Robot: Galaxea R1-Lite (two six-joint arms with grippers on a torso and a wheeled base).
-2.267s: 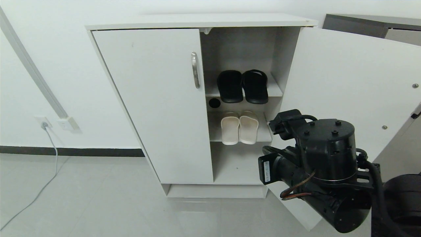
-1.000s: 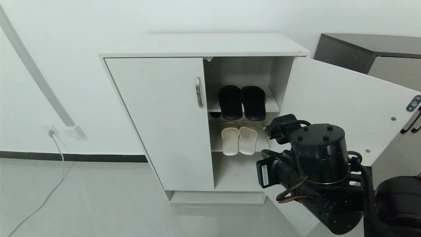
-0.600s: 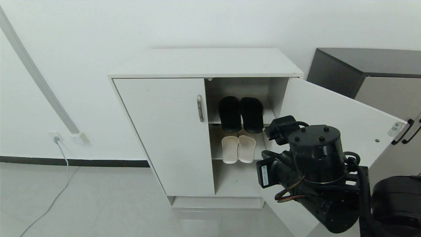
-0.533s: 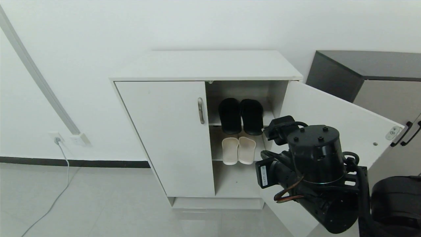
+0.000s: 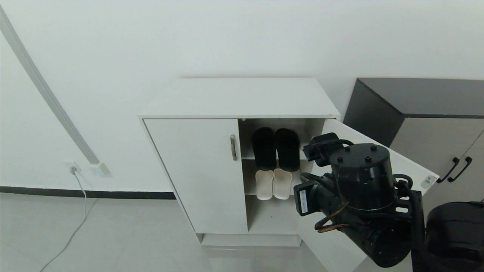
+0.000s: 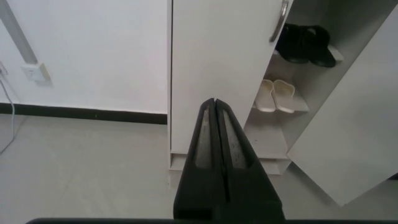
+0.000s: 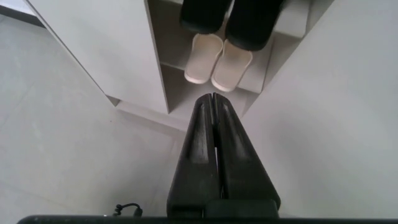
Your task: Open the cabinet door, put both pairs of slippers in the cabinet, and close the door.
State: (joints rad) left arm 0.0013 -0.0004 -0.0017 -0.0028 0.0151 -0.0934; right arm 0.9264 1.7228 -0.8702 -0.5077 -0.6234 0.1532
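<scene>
The pair of black rubber slippers (image 5: 275, 149) lies side by side on the upper shelf inside the white wooden two-door cabinet (image 5: 242, 98). The pair of cream rubber slippers (image 5: 273, 183) lies on the shelf directly below, also side by side with the two touching. Both pairs occupy the cabinet's right half, reaching the front edges of their shelves.

The cabinet's right door (image 5: 325, 245) stands swung wide open, partly hidden behind the right arm. The left door (image 5: 196, 173) is shut. It carries a vertical brushed-metal handle (image 5: 233, 147) at its inner edge, just beside the slipper compartment.

The right gripper (image 7: 215, 134) hangs in front of the cabinet's open half, between the shut door's edge and the open door. It points toward the cream rubber slippers and is well apart from them. Its jaws are pressed together. The left gripper (image 6: 215, 134) is in front of the cabinet's shut left door, above the floor and well apart from the cabinet. Its jaws are likewise pressed together.

The cabinet stands on a grey tiled floor (image 5: 113, 234) against a white wall (image 5: 227, 37). To the cabinet's left, a wall socket (image 5: 72, 167) feeds a grey cable (image 5: 81, 211) down to the floor. A slanted grey trunking strip (image 5: 45, 94) ends near it, and a black skirting strip (image 5: 87, 194) runs along the wall's foot. To the cabinet's right stands a dark grey cupboard (image 5: 416, 98) with two black handles (image 5: 457, 169).
</scene>
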